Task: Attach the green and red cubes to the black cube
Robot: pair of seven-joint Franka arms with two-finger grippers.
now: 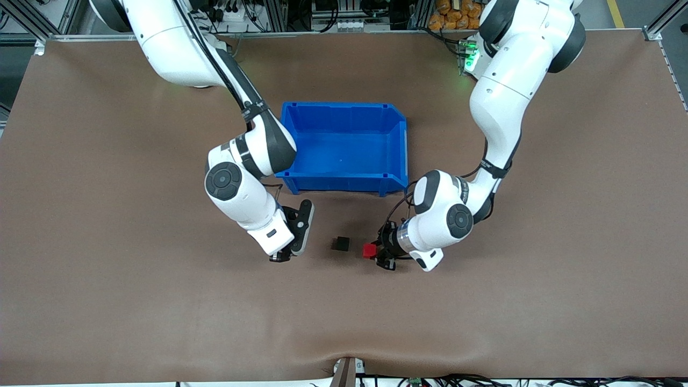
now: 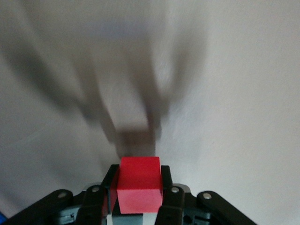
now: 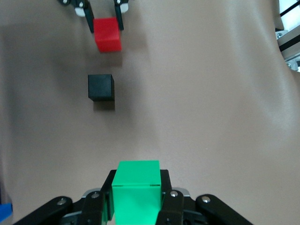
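Front view: black cube (image 1: pixel 340 244) sits alone on the table (image 1: pixel 107 215), blue bin (image 1: pixel 344 148) at its 12 o'clock. Left gripper (image 1: pixel 372 251) clamps the red cube (image 1: pixel 368 251) beside it at 3 o'clock, not touching. Left wrist view: red cube (image 2: pixel 139 183) pinched square. Right wrist view: right gripper (image 3: pixel 136 199) grips the green cube (image 3: pixel 136 195); black cube (image 3: pixel 101 87) lies apart.

In the front view, the right pincer (image 1: pixel 280 257) hides its green cube (image 3: pixel 136 191) entirely. The left arm's wrist leaves most of the left pincer (image 1: pixel 376 255) in view, with the red cube (image 1: pixel 369 251) showing at its tips. In the left wrist view, the bench (image 2: pixel 234 93) is blurred.
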